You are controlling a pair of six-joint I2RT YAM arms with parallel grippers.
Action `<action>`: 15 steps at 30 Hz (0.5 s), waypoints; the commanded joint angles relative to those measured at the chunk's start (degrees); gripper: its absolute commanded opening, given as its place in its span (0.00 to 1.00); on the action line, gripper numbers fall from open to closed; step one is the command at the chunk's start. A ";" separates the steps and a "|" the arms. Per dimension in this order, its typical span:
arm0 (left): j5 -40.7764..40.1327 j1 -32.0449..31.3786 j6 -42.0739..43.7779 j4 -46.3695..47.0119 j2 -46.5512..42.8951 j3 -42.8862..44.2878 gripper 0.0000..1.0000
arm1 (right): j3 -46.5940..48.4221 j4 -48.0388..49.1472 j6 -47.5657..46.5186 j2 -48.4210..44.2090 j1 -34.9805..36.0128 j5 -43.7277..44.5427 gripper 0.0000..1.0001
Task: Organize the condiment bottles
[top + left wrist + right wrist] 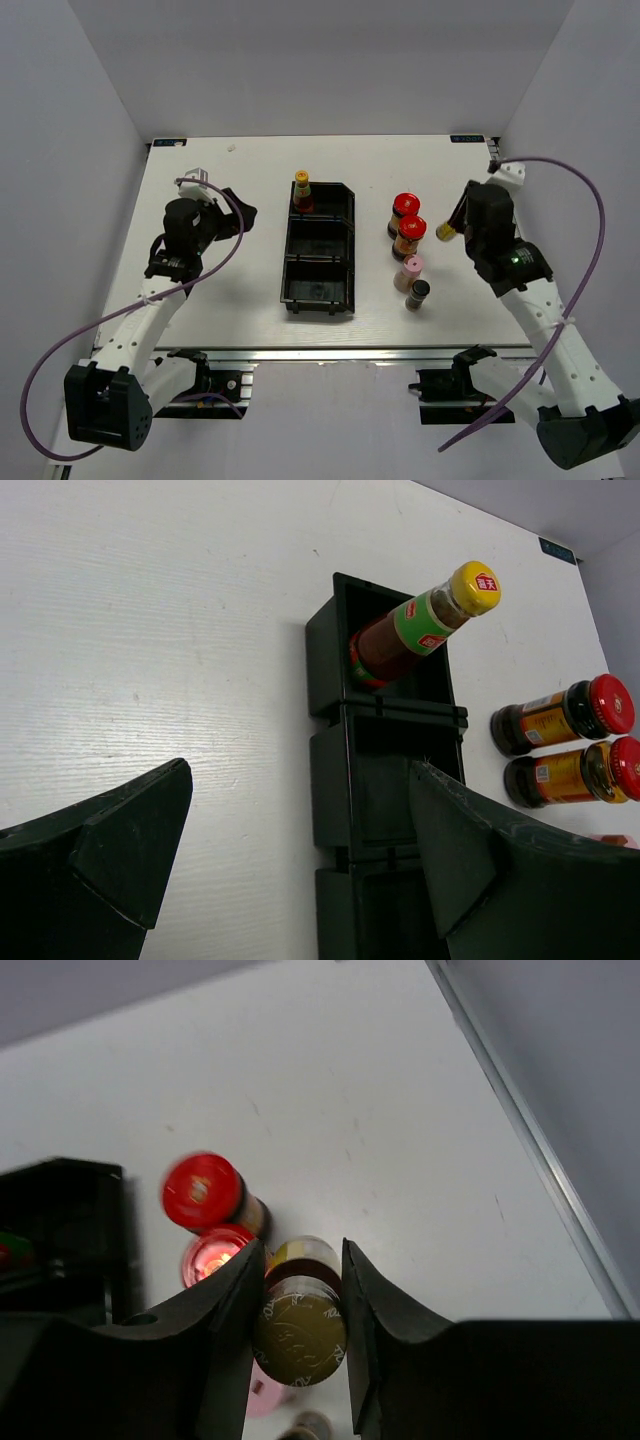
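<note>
- The step in hand is judged to be the carrying of a slim brown bottle point(298, 1328) towards the black bin point(345, 262); the bottle is gripped just under its gold cap by the right gripper point(300, 1260), whose fingers are closed against either side of the neck
- In the top view the held bottle is seen tilted, just to the right of the two red-lidded jars point(407, 222); it is probably lifted off the table point(220, 300), though whether its base is clear cannot be told for certain
- The left gripper point(300, 780) is spread wide with nothing between its fingers, and is placed to the left of the bin, well apart from all the bottles
- The far compartment of the bin is occupied by a yellow-capped bottle point(415, 628), which leans against the wall; nothing is seen in the middle and near compartments
- For the next move, the held bottle would need to be raised higher, brought upright, carried leftward to the bin and lowered into a compartment before the fingers are opened
- The red-lidded jars stand directly between the held bottle and the bin, so a low path could knock them over; the bin's right wall must also be cleared
- The pink-capped bottle point(411, 270) and the black-capped bottle point(418, 293) stand nearer the arm bases, beside the bin, and are not yet sorted
</note>
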 commanded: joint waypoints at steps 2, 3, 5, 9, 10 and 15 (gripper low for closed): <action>-2.69 -0.15 0.12 -1.48 -2.16 1.31 0.98 | 10.61 11.05 -7.93 2.35 -0.16 -8.00 0.04; -2.87 -0.15 0.03 -1.57 -2.16 1.22 0.98 | 12.19 11.41 -8.81 4.88 -0.16 -10.98 0.03; -3.40 -0.15 -0.15 -1.57 -2.33 0.78 0.98 | 16.41 13.42 -10.13 8.83 0.10 -16.77 0.04; -4.63 -0.15 -0.32 -1.74 -2.86 0.60 0.98 | 22.48 16.59 -11.72 17.10 1.50 -26.64 0.03; -4.89 -0.15 -0.41 -2.00 -2.95 0.78 0.98 | 23.71 17.03 -11.89 18.77 2.72 -27.61 0.03; -4.63 -0.06 -1.11 -2.89 -3.12 1.48 0.98 | 30.92 20.02 -14.18 30.73 7.56 -28.85 0.03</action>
